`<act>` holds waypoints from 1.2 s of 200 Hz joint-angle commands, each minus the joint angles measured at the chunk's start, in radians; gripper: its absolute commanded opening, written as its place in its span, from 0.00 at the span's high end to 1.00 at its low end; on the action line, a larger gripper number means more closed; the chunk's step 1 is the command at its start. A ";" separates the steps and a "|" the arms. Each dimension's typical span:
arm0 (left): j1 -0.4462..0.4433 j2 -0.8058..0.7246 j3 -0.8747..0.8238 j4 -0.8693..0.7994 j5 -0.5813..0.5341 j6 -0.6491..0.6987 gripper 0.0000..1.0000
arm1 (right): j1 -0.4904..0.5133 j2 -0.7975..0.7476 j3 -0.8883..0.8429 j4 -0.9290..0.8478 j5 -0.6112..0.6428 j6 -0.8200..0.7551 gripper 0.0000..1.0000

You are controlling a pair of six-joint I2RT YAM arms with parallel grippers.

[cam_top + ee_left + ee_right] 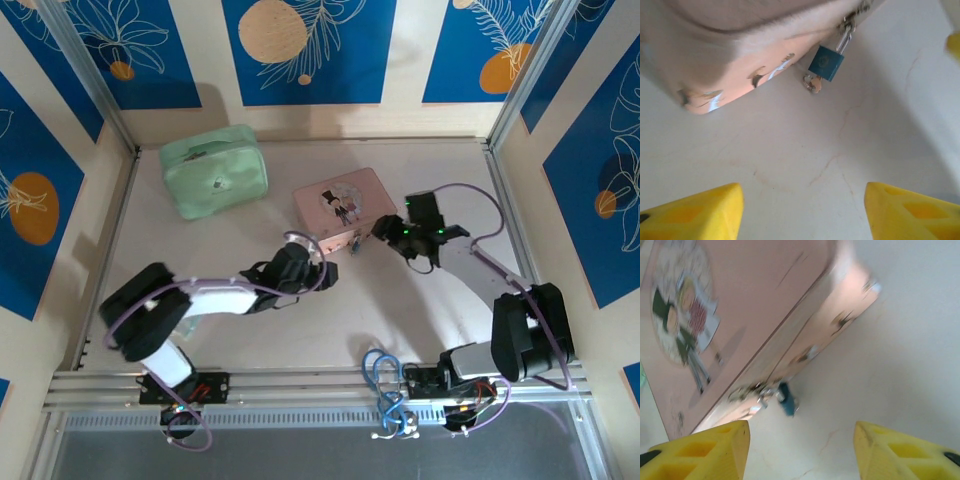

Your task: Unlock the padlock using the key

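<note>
A lab test cell — aluminium rails (300, 388); blue printed wall panels (340, 60).

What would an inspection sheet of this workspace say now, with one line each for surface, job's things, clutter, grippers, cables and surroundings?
Surface: pale table, faint veins, no spill seen.
Job's things: padlock hangs by its shackle on the clasp of the pink tin; key lies at the padlock's lower end, inserted or not I cannot tell.
Clutter: green pouch on the table, left of and behind the tin.
Grippers: left gripper and right gripper both open, holding nothing, apart from the padlock.
Cables: purple cables along the arms; blue cable coil at the near edge.
Surroundings: walls with blue leaf panels.
</note>
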 commanded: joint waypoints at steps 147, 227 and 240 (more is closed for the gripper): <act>-0.092 0.460 0.524 -0.223 -0.331 0.270 0.45 | -0.295 -0.153 -0.231 0.162 -0.423 0.002 0.51; -0.086 0.509 0.503 -0.052 -0.371 0.244 0.60 | -0.327 -0.214 -0.268 0.132 -0.457 -0.003 0.52; -0.083 0.496 0.473 -0.017 -0.359 0.228 0.64 | -0.324 -0.224 -0.281 0.141 -0.458 0.003 0.52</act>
